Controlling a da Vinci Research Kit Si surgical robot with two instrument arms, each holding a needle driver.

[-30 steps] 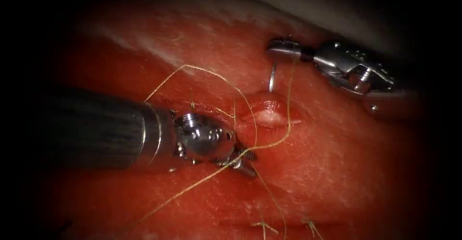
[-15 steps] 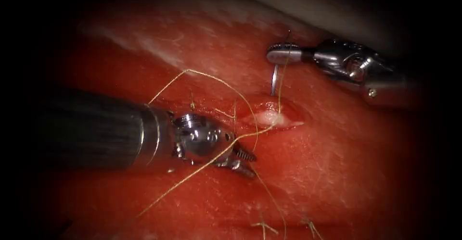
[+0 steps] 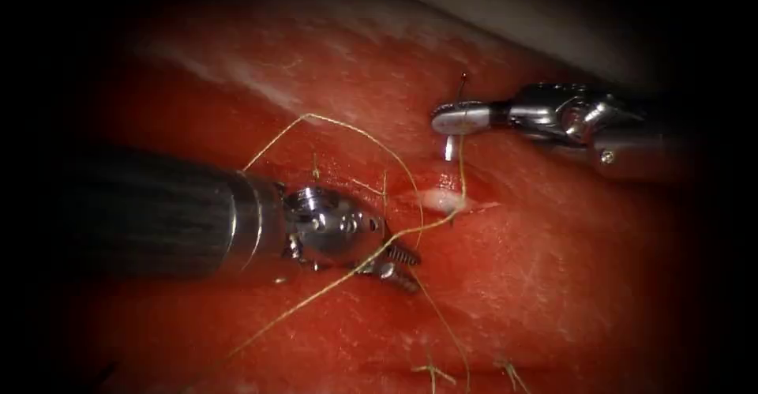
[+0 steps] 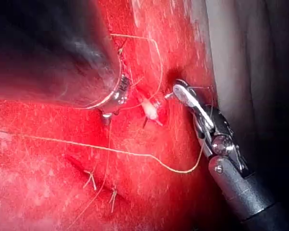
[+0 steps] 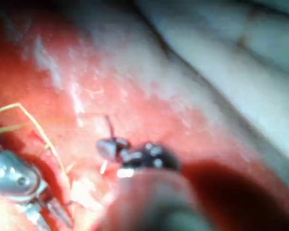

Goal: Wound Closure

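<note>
Surgical training bench: we log raw pork tissue (image 3: 553,283) under endoscope light, stitched thread ends (image 3: 430,372) below the left claw (image 3: 399,266), pale backing (image 3: 553,23) beyond the right claw (image 3: 452,118).

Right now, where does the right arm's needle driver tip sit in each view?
Endoscope view: the right arm's steel needle driver tip is above the cut, gripping the curved steel needle.
Left wrist view: tip beside the pale fatty bulge.
Right wrist view: tip over the tissue.
Shared landmark: the pale fatty bulge.
</note>
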